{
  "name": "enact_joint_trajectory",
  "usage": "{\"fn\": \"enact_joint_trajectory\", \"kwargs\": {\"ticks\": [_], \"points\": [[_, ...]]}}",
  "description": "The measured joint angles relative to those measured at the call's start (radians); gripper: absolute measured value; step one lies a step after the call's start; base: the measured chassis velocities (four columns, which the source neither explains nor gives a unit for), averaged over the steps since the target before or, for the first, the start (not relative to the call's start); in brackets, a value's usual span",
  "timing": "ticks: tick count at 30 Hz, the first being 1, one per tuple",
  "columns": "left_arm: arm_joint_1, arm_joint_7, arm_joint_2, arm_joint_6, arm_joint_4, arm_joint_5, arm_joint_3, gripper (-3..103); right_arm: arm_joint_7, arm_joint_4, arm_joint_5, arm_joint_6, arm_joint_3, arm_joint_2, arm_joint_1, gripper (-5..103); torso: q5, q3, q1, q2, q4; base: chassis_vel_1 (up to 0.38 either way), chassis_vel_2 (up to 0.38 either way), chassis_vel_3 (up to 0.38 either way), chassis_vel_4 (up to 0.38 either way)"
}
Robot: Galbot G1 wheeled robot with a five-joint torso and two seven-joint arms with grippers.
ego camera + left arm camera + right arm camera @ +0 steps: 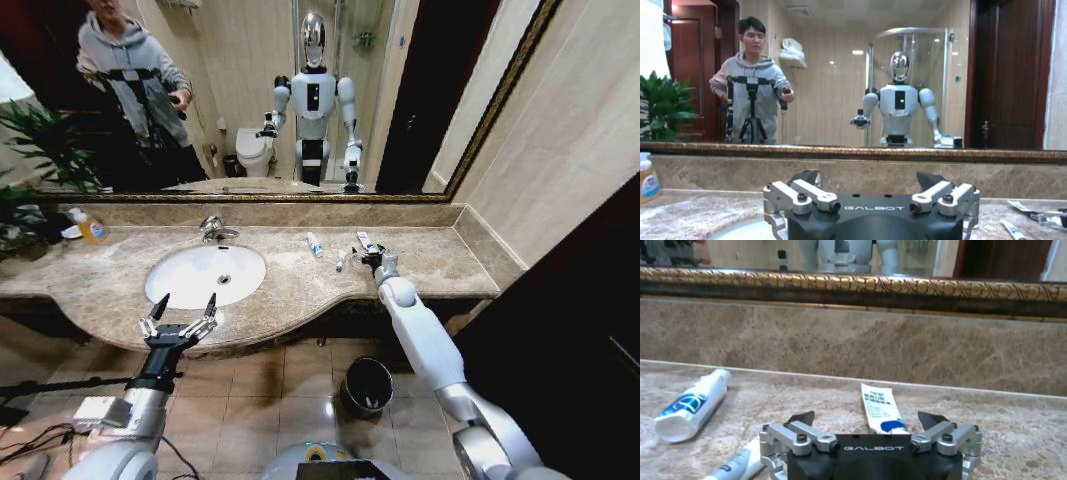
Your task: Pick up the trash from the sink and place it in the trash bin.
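**Right end effector spread over a tube on the marble tabletop**

"GALBOT" is printed in white on the black body of both end effectors. The flat white tube with a blue mark [879,408] carries small blue print too fine to read; it lies on the beige-brown marble tabletop [430,258], its near end between the open fingers of the right end effector [867,419], not clamped. Beside it lie a round white tube with a blue emblem [688,405] and a slim white tube [740,464], both apart from the fingers. A clear pump bottle of orange liquid [92,228] stands at the tabletop's left end, next to a green plant [30,150]. The white oval sink [205,274] with its chrome faucet [213,230] holds no visible items. The left end effector [182,312] hovers open at the tabletop's front edge, holding nothing. The small round dark trash bin [367,386] sits on the tiled floor below.
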Motion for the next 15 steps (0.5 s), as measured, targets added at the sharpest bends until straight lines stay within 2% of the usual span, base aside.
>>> {"fn": "enact_joint_trajectory", "kwargs": {"ticks": [15], "points": [[0.000,0.000,0.000,0.000,0.000,0.000,0.000,100,-0.012,-0.102,-0.019,0.021,0.023,-0.008,0.036,101,0.0000,0.000,0.000,0.000,0.0000,0.000,0.000,0.000,0.000]]}}
